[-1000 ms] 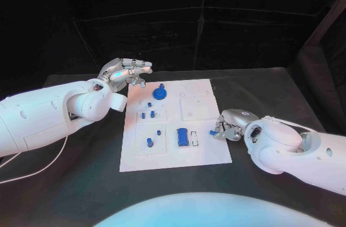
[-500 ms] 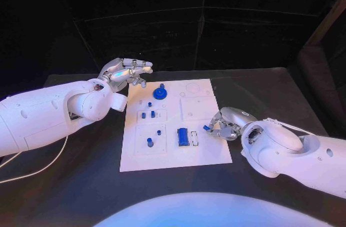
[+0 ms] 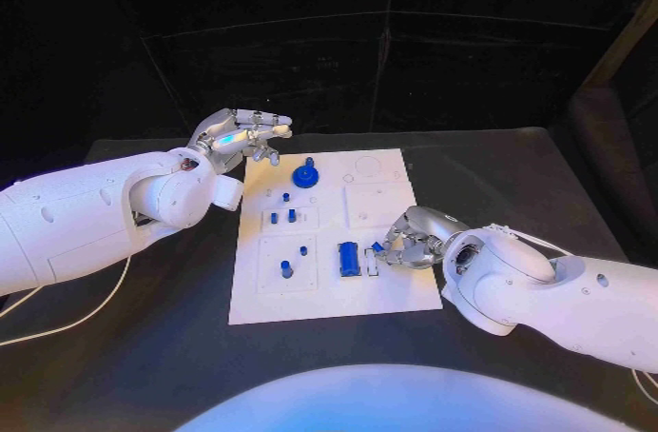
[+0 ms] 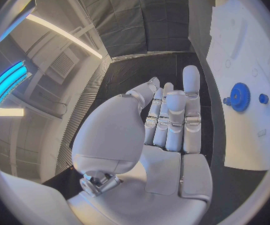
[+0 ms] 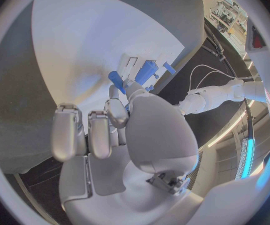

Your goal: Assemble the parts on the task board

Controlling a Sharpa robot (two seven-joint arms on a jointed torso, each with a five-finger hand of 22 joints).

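Pinching a small blue part [image 3: 377, 247], right robot hand [image 3: 407, 239] over task board [image 3: 329, 294].

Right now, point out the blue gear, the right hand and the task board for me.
blue gear [image 3: 306, 176]: head view, on the gear's round face.
right hand [image 3: 407, 234]: head view, on the middle of the silver hand.
task board [image 3: 391, 297]: head view, on a bare white part by its near corner.

The right hand [image 5: 119, 135] pinches a small blue part [image 5: 116, 80] over the white task board [image 5: 91, 45].
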